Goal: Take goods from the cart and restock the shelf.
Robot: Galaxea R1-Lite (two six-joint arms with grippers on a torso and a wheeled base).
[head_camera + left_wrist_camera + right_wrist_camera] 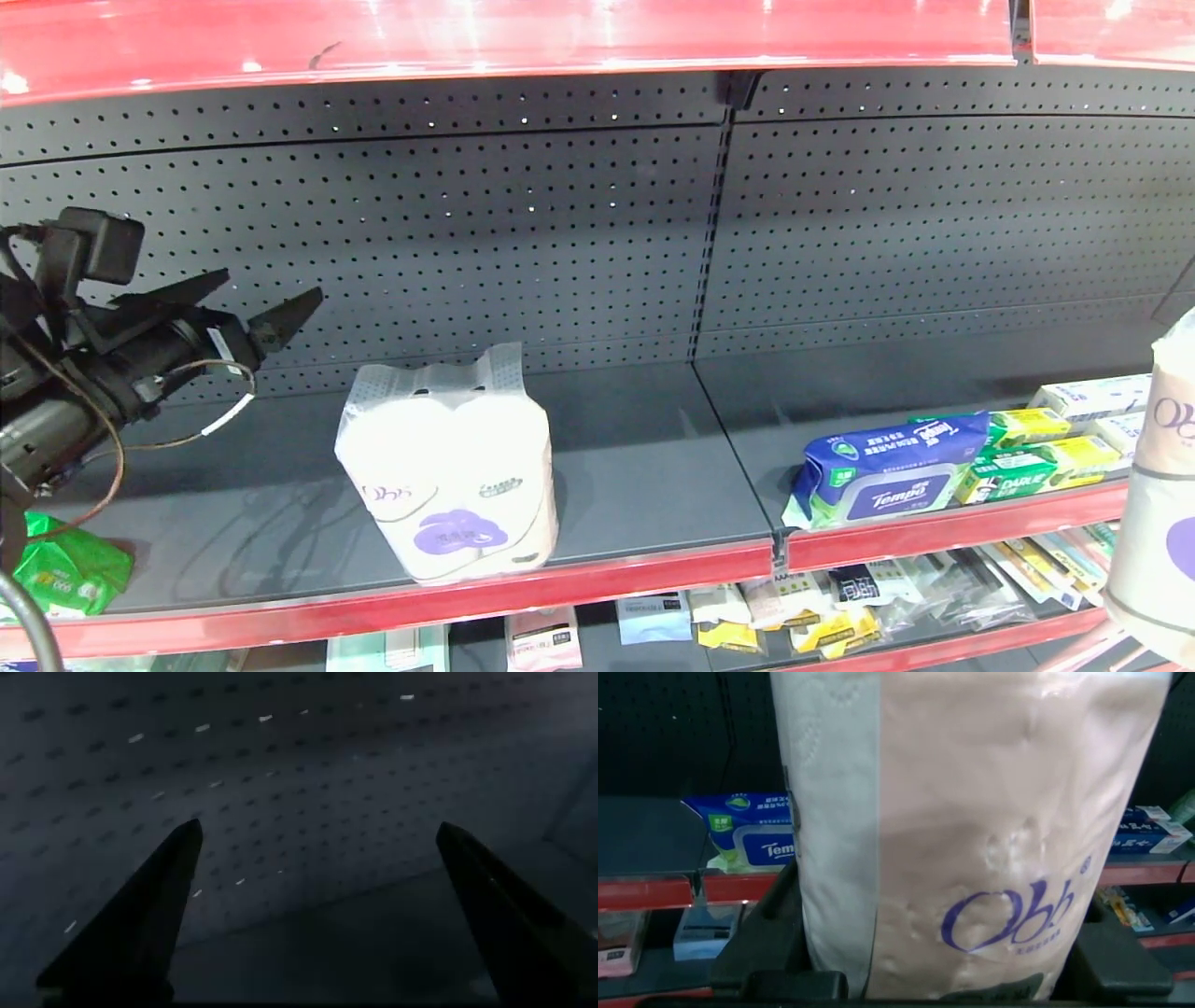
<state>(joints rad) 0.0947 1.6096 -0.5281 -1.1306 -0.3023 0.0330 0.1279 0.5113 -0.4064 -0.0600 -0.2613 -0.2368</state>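
Toilet rolls are the goods here. 1 pack, the standing pack (pixel 448 476), is upright on the shelf (pixel 635 448) in the left bay, close to the red front lip. The left gripper (pixel 271 285) hovers above the deck beside it, apart from it, with its 2 fingers spread wide and nothing between them. At the far right, the carried pack (pixel 1158 523) hangs in front of the right bay, level with the shelf edge. The right gripper (pixel 938 905) has it pinched between dark fingers on either side of the soft wrapper.

From where I stand, the trouble lies mostly on the right. A blue wipes pack (pixel 887 471) and a row of toothpaste boxes (pixel 1027 457) crowd the front of that bay. A straight push inward would likely shove them back or tip them over the lip. The wrapper is slick and squashy, so the carried pack could slide in the grip if it catches the red edge. Set down in the left bay instead, it could nudge the standing pack, which has little margin at the front. The empty left gripper is also near enough to clip that pack.
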